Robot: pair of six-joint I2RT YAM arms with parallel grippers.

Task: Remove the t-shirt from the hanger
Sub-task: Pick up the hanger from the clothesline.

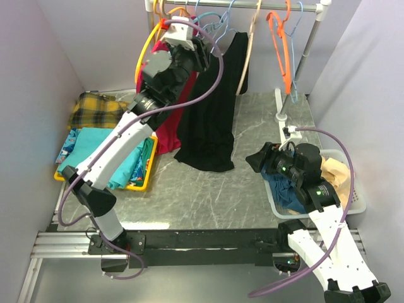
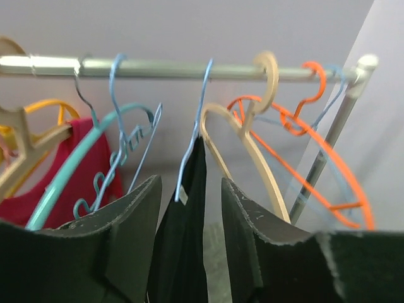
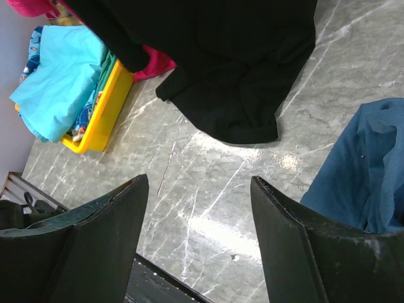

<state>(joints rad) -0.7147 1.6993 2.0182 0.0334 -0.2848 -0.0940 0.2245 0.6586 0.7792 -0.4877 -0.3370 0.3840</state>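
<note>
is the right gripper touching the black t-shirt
Apart. The top external view shows bare table between the right gripper and the black t-shirt; in the right wrist view it is open, short of the hem.

Yellow bin (image 3: 104,117) L, white basket (image 1: 334,152) R, orange hanger (image 1: 281,47) rear

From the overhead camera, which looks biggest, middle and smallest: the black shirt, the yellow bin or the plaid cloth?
1. Black shirt
2. Yellow bin, partly hidden, so less sure
3. Plaid cloth
</note>
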